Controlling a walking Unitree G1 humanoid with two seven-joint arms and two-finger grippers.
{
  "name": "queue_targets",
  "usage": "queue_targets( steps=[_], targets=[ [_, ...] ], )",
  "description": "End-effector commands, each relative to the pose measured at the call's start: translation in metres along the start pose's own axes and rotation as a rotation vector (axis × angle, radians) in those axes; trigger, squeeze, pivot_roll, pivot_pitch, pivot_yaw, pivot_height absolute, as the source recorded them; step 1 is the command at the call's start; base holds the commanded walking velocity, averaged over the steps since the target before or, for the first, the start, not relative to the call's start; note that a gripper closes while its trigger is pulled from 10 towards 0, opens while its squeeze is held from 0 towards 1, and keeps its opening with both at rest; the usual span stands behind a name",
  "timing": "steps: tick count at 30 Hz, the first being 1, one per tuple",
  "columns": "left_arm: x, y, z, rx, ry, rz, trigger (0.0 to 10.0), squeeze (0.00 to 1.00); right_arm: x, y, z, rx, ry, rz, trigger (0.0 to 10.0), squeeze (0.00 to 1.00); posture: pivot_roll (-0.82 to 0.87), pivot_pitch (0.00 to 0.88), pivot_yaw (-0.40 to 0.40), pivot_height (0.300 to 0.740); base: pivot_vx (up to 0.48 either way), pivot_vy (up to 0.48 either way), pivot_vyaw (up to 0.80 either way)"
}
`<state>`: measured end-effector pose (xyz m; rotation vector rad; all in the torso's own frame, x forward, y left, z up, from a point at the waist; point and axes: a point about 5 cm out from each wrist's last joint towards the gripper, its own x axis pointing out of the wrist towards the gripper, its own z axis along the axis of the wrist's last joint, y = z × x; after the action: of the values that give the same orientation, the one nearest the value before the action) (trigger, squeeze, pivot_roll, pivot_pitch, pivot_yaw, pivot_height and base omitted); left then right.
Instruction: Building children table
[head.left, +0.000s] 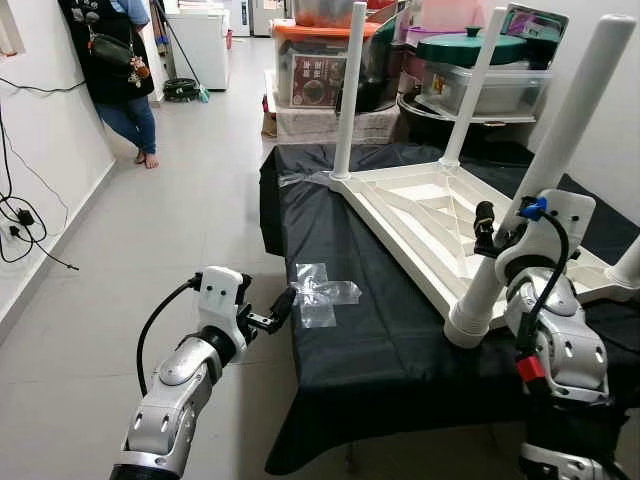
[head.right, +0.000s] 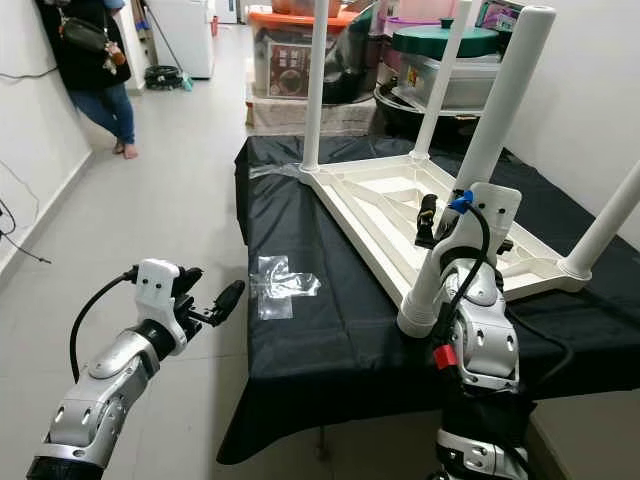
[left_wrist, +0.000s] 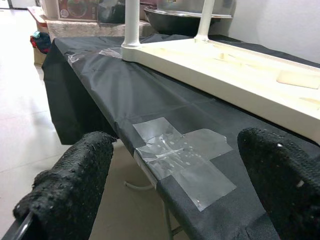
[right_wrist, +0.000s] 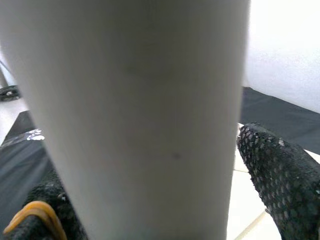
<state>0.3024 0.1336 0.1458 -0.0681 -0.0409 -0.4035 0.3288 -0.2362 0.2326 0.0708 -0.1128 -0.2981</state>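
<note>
A white plastic children's table (head.left: 420, 215) lies upside down on a table draped in black cloth (head.left: 380, 340). Two legs stand upright at its far corners (head.left: 348, 90). The near leg (head.left: 560, 150) leans in its socket at the front corner, and my right gripper (head.left: 505, 235) is open around it low down. In the right wrist view the leg (right_wrist: 130, 110) sits between the black fingers (right_wrist: 282, 180). My left gripper (head.left: 268, 308) hovers open off the cloth's left edge, holding nothing, pointing at a clear tape patch (left_wrist: 182, 160).
A fourth leg (head.left: 630, 262) pokes up at the right edge. Storage boxes and pots (head.left: 320, 70) crowd behind the table. A person (head.left: 120, 70) stands by the left wall, where cables (head.left: 20, 220) hang. Grey floor (head.left: 150, 230) stretches along the table's left side.
</note>
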Motion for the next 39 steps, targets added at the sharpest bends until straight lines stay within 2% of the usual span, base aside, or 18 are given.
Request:
queue_targets(
  steps=[1,2,11,20,29,31,33,39],
  targets=[
    [0.001,0.000,0.000,0.013,0.005,-0.010,10.0,0.00,0.001,0.002,0.001,-0.001,0.012,0.042,10.0,1.00,0.04,0.000,-0.062,0.740,0.000,0.000,0.00],
    [0.001,0.000,0.000,0.013,0.005,-0.011,10.0,0.00,0.002,0.001,0.002,-0.005,0.010,0.050,10.0,0.00,0.04,0.000,-0.063,0.740,0.000,0.000,0.00],
    [0.000,0.000,0.000,0.015,0.005,-0.013,10.0,0.00,0.001,-0.003,0.006,-0.016,0.002,0.111,10.0,0.00,0.04,0.000,-0.061,0.740,0.000,0.000,0.00],
    [0.001,-0.002,-0.001,0.012,0.008,-0.025,10.0,0.00,-0.003,-0.009,0.009,-0.023,-0.024,0.268,10.0,0.00,0.03,0.000,-0.059,0.740,0.000,0.000,0.00],
    [0.000,-0.001,-0.001,0.013,0.012,-0.028,10.0,0.00,0.002,-0.018,0.015,-0.034,-0.048,0.372,10.0,0.00,0.03,0.000,-0.059,0.740,0.000,0.000,0.00],
    [0.000,-0.001,-0.001,0.014,0.013,-0.030,10.0,0.00,0.005,-0.024,0.016,-0.042,-0.047,0.392,10.0,0.00,0.04,0.000,-0.057,0.740,0.000,0.000,0.00],
    [-0.001,-0.001,-0.001,0.016,0.015,-0.032,10.0,0.00,0.011,-0.038,0.010,-0.044,-0.017,0.406,10.0,0.00,0.04,0.000,-0.057,0.740,0.000,0.000,0.00],
    [-0.002,0.000,-0.001,0.019,0.017,-0.035,10.0,0.00,0.014,-0.047,0.006,-0.051,-0.006,0.430,10.0,0.00,0.05,0.000,-0.055,0.740,0.000,0.000,0.00]
  ],
)
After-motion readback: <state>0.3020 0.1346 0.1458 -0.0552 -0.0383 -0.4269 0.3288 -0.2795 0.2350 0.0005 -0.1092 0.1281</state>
